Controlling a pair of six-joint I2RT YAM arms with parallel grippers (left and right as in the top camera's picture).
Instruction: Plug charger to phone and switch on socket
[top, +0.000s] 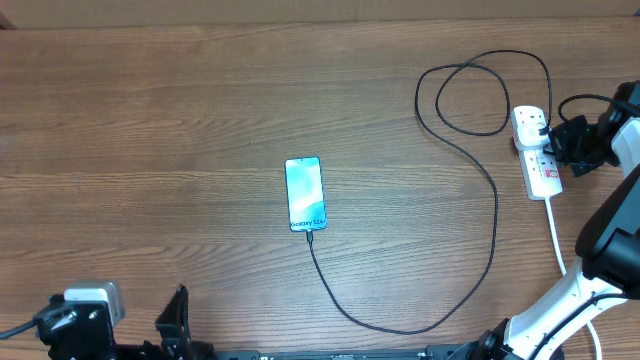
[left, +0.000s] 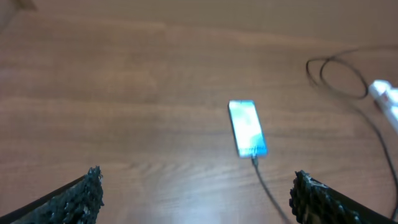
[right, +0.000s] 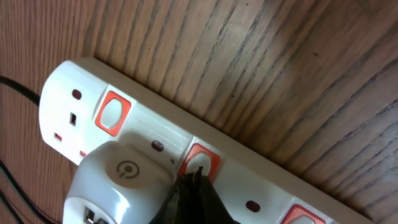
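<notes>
The left hand (left: 198, 184) hung open at the table's near-left edge; the phone (top: 305, 194) lay mid-table, the charger (top: 497, 200) plugged into its near end. By the right edge, the closed right hand (right: 196, 179) touched a red switch (right: 205, 159) on the socket (right: 155, 134).

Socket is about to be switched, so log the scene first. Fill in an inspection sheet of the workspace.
Surface: wooden table, flat.
Job's things: phone lying flat, screen lit, charger plugged into its near end; socket at the right, with a white adapter plugged in.
Clutter: nothing seen.
Grippers: left gripper open, holding nothing, short of the phone; right gripper shut, tip at a red switch.
Cables: charger sweeps in loops from phone to socket; white cord runs from the socket toward the near edge.
Surroundings: nothing seen.
</notes>
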